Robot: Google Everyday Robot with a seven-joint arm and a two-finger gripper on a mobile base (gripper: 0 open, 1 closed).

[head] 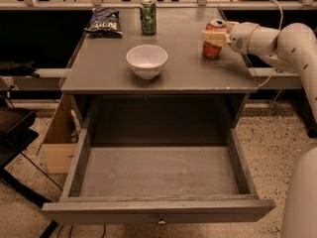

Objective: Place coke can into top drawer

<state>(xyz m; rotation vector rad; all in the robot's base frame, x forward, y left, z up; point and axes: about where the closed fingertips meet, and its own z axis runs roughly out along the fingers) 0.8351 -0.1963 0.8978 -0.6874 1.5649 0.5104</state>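
The coke can (pixel 212 50), red with a silver top, stands upright on the right rear part of the grey tabletop (pixel 188 76). My gripper (pixel 215 35) reaches in from the right at the can's upper half, and its cream part covers the can's middle. The white arm (pixel 277 38) stretches off to the right. The top drawer (pixel 158 209) is pulled wide open below the tabletop. Its inside is bare, and its small round knob (pixel 161 222) shows on the front panel.
A white bowl (pixel 146 60) sits mid-table. A green can (pixel 147 17) and a dark chip bag (pixel 104 21) stand at the back left. A cardboard box (pixel 57 143) is on the floor left of the drawer. A white robot part (pixel 302 197) fills the lower right.
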